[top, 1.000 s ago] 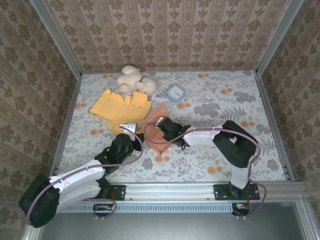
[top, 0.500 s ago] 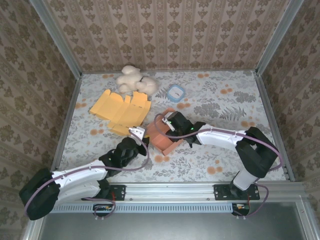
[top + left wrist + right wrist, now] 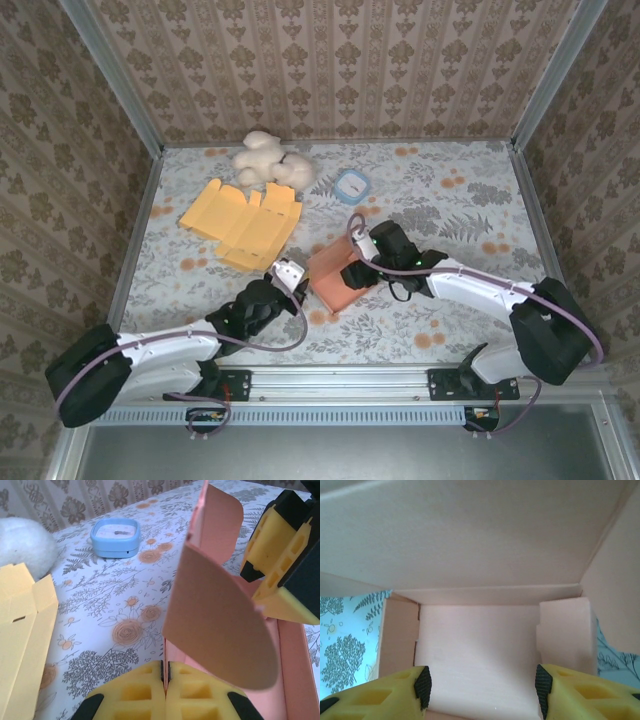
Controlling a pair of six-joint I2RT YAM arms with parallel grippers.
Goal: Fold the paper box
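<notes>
The pink paper box stands partly folded mid-table, its walls raised. My left gripper is shut on the box's near-left wall edge; in the left wrist view its yellow fingertips pinch that thin pink edge, with a curved flap rising above. My right gripper sits at the box's far-right side, open. In the right wrist view its gripper faces into the box, and the pink floor shows between the spread fingers. The right gripper's yellow fingers also appear beside the flap in the left wrist view.
A flat yellow cardboard cut-out lies to the back left of the box. A white plush toy sits near the back wall. A small blue container stands just behind the box. Metal rails border the table.
The box has shifted right and nearer, and its walls have come up. Both grippers followed it to the right. The right gripper's fingers have spread apart.
</notes>
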